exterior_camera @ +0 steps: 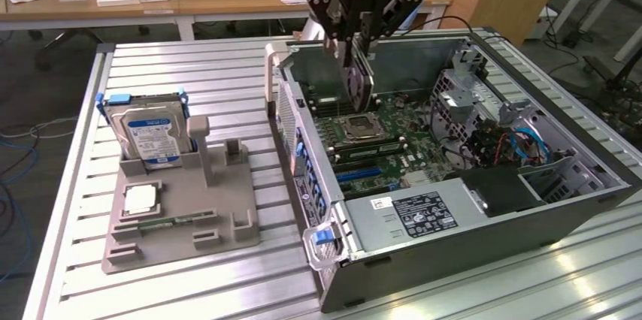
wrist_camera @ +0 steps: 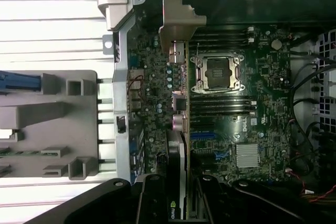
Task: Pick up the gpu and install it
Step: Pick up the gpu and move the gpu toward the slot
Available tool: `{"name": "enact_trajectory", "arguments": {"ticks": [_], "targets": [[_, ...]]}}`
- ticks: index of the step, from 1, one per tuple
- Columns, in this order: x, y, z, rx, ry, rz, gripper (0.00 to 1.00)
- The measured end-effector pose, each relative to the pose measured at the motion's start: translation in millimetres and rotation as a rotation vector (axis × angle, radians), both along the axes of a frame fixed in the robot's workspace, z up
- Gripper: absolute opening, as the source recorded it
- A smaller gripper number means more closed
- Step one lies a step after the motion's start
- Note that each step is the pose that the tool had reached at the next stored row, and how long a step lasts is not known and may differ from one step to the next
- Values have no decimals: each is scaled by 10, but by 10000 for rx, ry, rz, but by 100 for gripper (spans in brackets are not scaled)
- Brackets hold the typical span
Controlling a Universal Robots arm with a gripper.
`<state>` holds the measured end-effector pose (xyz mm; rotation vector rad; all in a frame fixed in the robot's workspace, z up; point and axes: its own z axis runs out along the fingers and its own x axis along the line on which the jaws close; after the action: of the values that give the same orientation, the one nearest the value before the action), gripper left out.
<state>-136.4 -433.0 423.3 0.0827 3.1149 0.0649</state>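
1. The tool is closed on the gpu, gripping its upper edge between both fingers
2. The gpu hangs edge-down inside the open case, over the green board
3. In the wrist view the gpu is seen edge-on, just beside the socket, with its silver bracket toward the case's rear wall
4. Whether the gpu's lower edge touches the board cannot be told
5. The case lies on its side on the slatted metal surface
6. At the exterior view's left a grey holder sits on the surface, apart from the case
7. The holder carries a drive standing upright and a green stick lying flat
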Motion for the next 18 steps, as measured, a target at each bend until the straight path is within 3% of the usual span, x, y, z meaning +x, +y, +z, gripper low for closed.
{"name": "enact_trajectory", "arguments": {"ticks": [9, 18], "targets": [[88, 25, 0, 0, 0, -1, 27], [314, 54, 0, 0, 0, 0, 27]]}}
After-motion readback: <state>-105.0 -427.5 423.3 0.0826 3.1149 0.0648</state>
